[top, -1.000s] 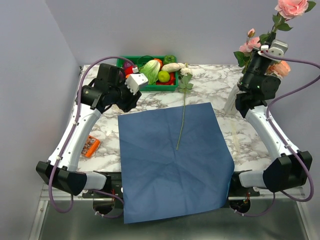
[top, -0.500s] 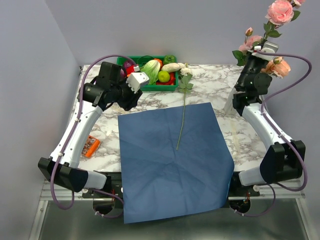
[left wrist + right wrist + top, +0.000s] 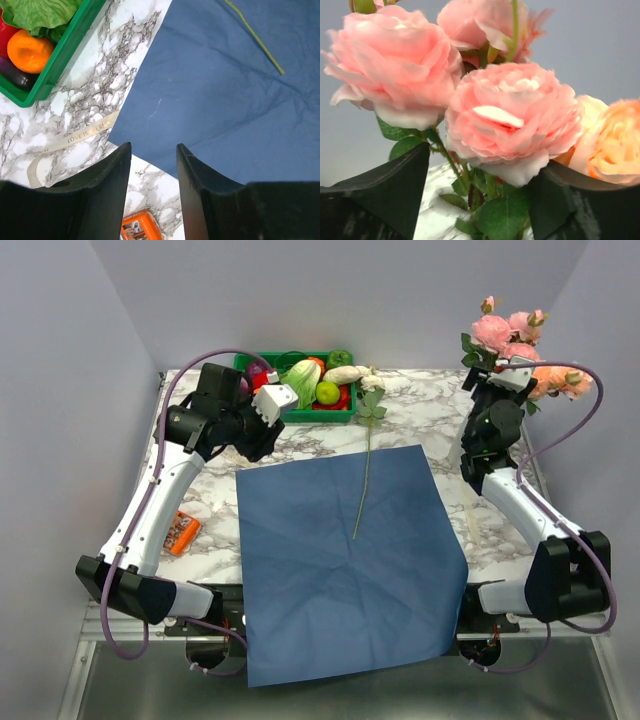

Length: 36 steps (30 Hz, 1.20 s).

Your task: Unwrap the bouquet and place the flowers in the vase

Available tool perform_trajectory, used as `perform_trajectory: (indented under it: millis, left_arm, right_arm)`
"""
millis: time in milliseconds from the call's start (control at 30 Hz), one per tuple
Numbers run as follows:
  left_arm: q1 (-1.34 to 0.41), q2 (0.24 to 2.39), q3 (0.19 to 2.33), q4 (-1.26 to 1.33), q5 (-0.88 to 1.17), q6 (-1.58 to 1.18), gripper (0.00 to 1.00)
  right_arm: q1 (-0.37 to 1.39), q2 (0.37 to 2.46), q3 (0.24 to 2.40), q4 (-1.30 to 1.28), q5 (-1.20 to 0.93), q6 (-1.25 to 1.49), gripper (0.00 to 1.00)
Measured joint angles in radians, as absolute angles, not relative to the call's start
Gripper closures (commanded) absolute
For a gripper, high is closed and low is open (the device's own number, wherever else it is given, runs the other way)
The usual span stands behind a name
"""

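White-grey marble surface (image 3: 420, 410), plain grey walls behind. The bunch of pink, peach and cream roses with green leaves (image 3: 505, 332) stands upright at the far right corner. The small whitish vase isn't visible; the right arm (image 3: 520, 502) covers where it should be, so I'd guess the stems are in it. Right fingers (image 3: 385, 195) are spread wide either side of a big pink bloom (image 3: 512, 117), with leaves and stem in the gap and nothing clamped. Left fingers (image 3: 100, 195) sit partly apart and empty, above the edge of the flat blue paper sheet (image 3: 340, 570). One long thin green sprig with round leaves (image 3: 365, 465) lies on that sheet, well apart from the roses, so the job isn't finished. Risks:
- The right fingers are in the foliage. Backing out could snag a leaf or petal, drag a stem out, or tip a top-heavy, narrow vase sitting near the corner.
- The sprig lies flat on the paper, so a pinch may catch the sheet too and drag it.
- The neck is probably crowded, so pushing in another stem could shove the vase.
- The loose cream printed ribbon (image 3: 80, 137) near the green plastic crate of vegetables (image 3: 325, 418) could catch the left arm.
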<state>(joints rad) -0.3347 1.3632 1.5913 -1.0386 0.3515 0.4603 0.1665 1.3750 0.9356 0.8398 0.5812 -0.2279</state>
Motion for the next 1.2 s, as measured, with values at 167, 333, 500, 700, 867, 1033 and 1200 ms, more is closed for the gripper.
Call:
perform_trajectory:
  millis: [167,333,500,700,867,1033,1200]
  left_arm:
    - [-0.335,1.362,1.591,-1.039,0.352,0.459,0.49]
    - [-0.335,1.349,1.591,-1.039,0.352,0.459,0.49]
    - [-0.335,1.333,1.591,-1.039,0.353,0.455,0.49]
    - [-0.334,1.332,1.591,-1.039,0.356,0.451,0.49]
    - [-0.334,1.324,1.589,-1.034,0.357,0.452,0.47]
    - [-0.334,1.287,1.575,-1.024,0.356,0.452,0.46]
    - [-0.334,1.281,1.574,-1.016,0.356,0.452,0.44]
  right_arm:
    - [0.186,1.264,0.915,0.699,0.548,-0.113,0.12]
    - [0.251,1.214,0.913,0.567,0.541,-0.045,0.05]
    - [0.418,1.238,0.937,0.356,0.554,0.030,0.03]
    - [0.604,1.485,1.199,-0.033,0.604,0.207,0.00]
    - [0.634,1.694,1.317,-0.293,0.584,0.426,0.00]
    - [0.628,1.899,1.486,-0.498,0.556,0.530,0.11]
    - [0.619,2.037,1.637,-0.618,0.540,0.572,0.24]
